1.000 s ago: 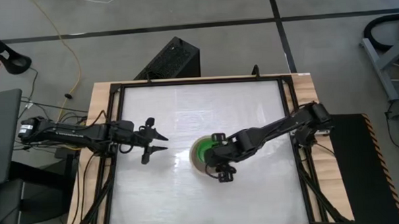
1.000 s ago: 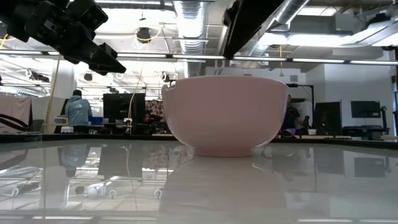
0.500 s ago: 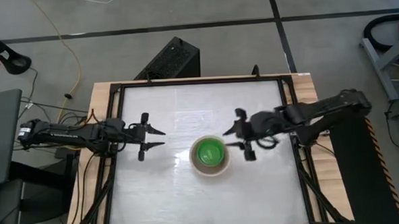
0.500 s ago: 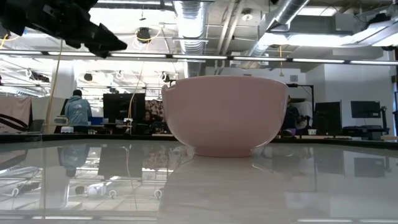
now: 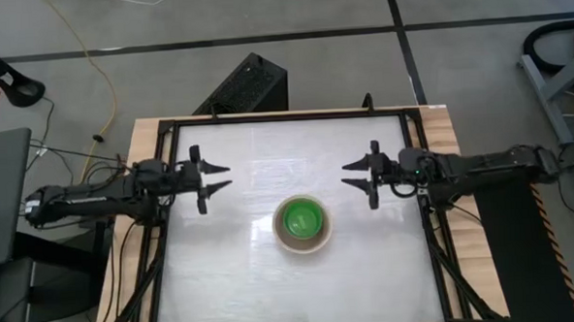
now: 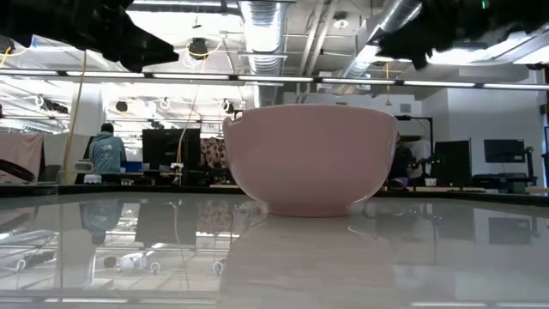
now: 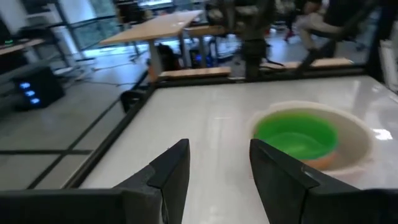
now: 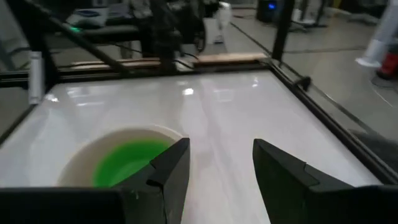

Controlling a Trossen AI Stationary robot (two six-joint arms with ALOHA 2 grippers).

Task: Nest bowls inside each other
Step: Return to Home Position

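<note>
The bowls stand nested at the table's middle: a bright green bowl (image 5: pixel 302 220) sits inside a larger cream bowl (image 5: pixel 283 237). The low view shows the outer bowl's pale wall (image 6: pixel 310 159) resting by its base on the table. My left gripper (image 5: pixel 228 177) hangs open above the table, left of and farther back than the stack; it looks along the tabletop at the green bowl (image 7: pixel 297 132). My right gripper (image 5: pixel 350 174) hangs open on the opposite side, with the green bowl (image 8: pixel 127 163) ahead of its fingers. Both grippers are clear of the bowls.
A black frame (image 5: pixel 290 117) runs round the white tabletop, with wooden strips outside it. Bare tabletop lies on all sides of the stack. In the low view both grippers show high up, the left (image 6: pixel 141 47) and the right (image 6: pixel 407 39).
My right gripper has drawn away from above the bowls toward the table's right and far edges, tipping up from pointing down to nearly level. My left gripper has shifted toward the far edge and risen a little. The bowls have stayed in place.
</note>
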